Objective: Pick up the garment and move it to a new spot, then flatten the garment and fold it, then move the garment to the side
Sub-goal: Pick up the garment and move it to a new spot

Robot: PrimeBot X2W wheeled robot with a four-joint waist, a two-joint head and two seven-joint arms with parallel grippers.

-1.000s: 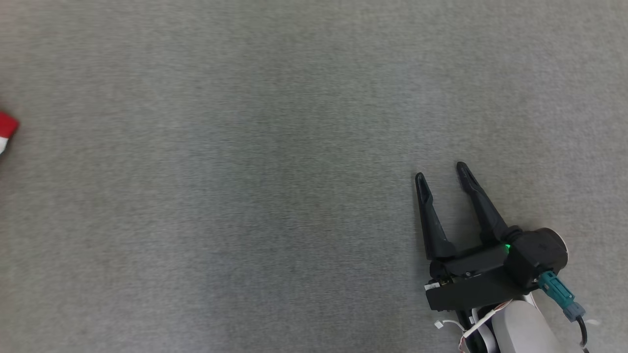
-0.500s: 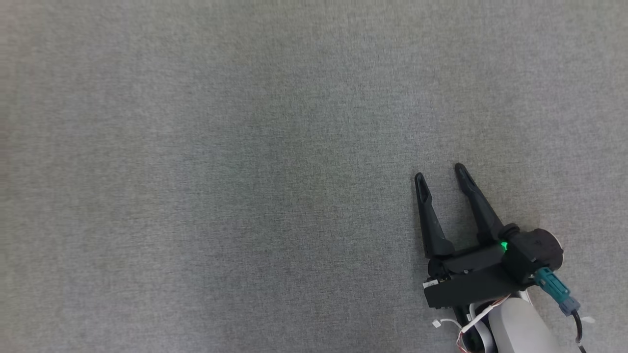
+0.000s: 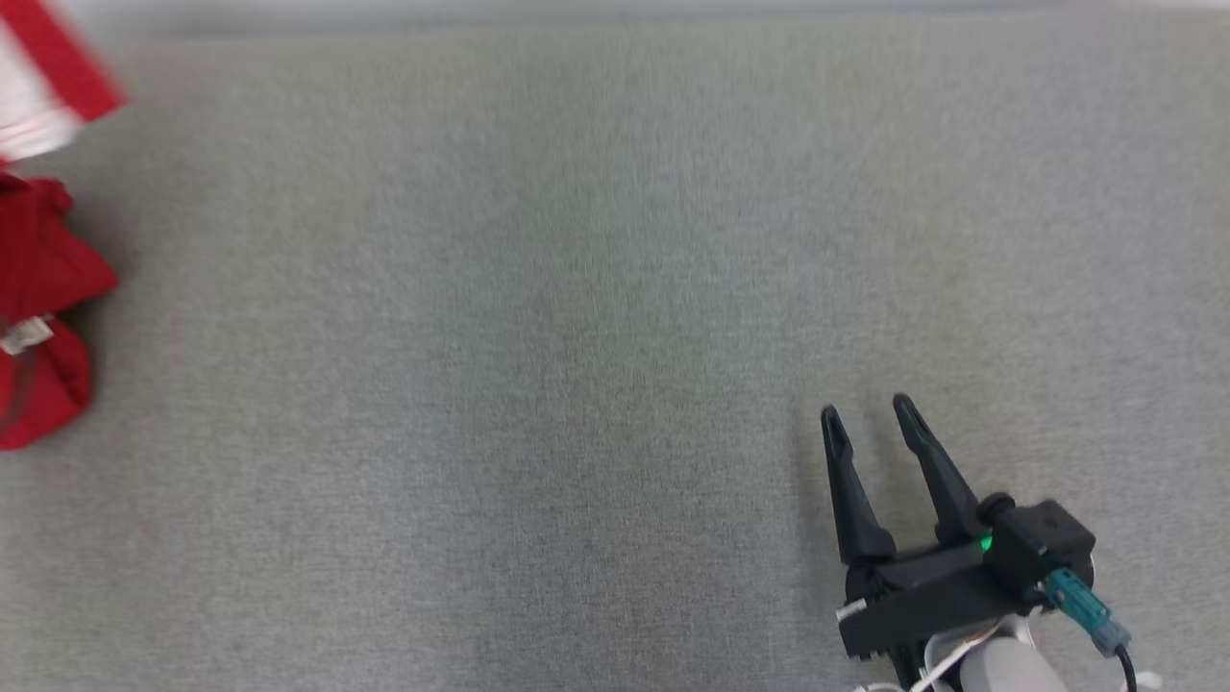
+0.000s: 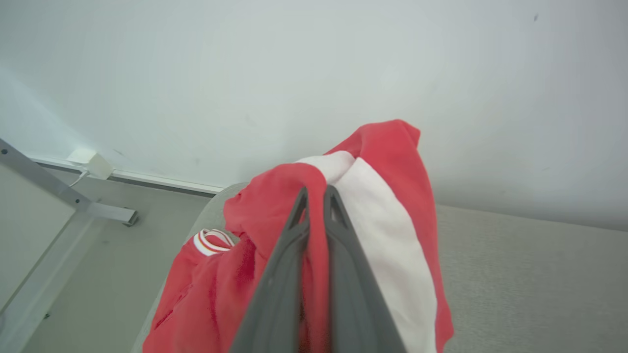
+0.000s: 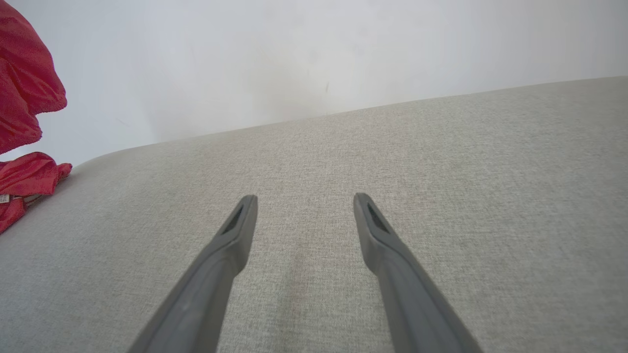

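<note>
The garment [image 4: 392, 211] is red with a broad white band and a striped cuff. In the left wrist view my left gripper [image 4: 314, 191] is shut on a fold of it, and the cloth hangs lifted around both fingers. The head view has the garment [image 3: 43, 288] at the far left edge, bunched and partly raised off the grey table. At the lower right of the head view my right gripper [image 3: 865, 413] stands open above bare table, far from the cloth. The right wrist view shows the right gripper [image 5: 304, 198] with nothing between its fingers and the garment [image 5: 27, 98] at the left edge.
The grey fabric table top [image 3: 577, 336] stretches wide between the garment and my right gripper. A pale wall [image 5: 314, 49] rises behind the table's far edge. Beside the table's left end are floor and a metal frame leg [image 4: 64, 196].
The head camera has shifted, bringing the table's far edge and more of the garment into view at the left. My left gripper has closed on the cloth. The right gripper stays open.
</note>
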